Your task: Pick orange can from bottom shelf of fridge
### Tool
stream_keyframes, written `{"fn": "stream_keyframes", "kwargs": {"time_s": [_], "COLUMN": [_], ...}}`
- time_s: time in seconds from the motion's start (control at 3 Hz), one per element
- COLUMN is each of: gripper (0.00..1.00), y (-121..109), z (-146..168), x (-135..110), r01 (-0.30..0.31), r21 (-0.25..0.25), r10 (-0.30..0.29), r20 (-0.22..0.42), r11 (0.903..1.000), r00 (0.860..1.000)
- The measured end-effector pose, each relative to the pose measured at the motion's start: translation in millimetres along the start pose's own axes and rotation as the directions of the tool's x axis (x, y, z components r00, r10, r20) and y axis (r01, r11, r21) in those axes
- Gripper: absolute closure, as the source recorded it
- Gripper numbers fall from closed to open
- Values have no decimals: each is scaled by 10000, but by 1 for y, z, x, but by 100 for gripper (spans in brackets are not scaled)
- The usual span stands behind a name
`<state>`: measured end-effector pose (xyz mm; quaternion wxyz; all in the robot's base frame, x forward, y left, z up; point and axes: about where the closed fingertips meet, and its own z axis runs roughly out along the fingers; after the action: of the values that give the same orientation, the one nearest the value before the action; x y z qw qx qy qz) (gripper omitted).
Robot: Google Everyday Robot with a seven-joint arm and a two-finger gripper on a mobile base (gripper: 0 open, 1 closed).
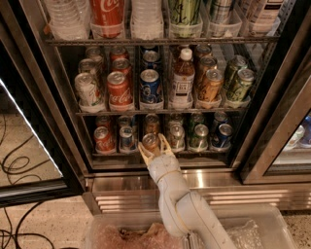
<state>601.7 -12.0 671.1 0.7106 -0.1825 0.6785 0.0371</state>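
Cream two-finger gripper on a white arm, at the front edge of the bottom shelf of the black-framed glass-door fridge. Fingers closed on the small orange-copper can with silver top. Small silver-topped cans crowd both sides. Red "Coca-Cola" can up top. Ribbed steel base below.

White "Coca-Cola" script stands on the red drink on the top rack and, fainter, on the red can below. Other labels cannot be read. The gripper is at the bottom shelf, fingers closed on the orange can.
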Motion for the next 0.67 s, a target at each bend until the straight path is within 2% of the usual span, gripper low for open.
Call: {"fn": "stream_keyframes", "kwargs": {"time_s": [0.33, 0.67], "gripper": [100, 100], "y": [0, 0], "z": [-1, -22], "x": [-1, 0], "r01": [17, 86], "r21": [0, 101], "r10": [-17, -86], "r20": [19, 75], "r11": [10000, 9999], "r00": [10000, 9999]}}
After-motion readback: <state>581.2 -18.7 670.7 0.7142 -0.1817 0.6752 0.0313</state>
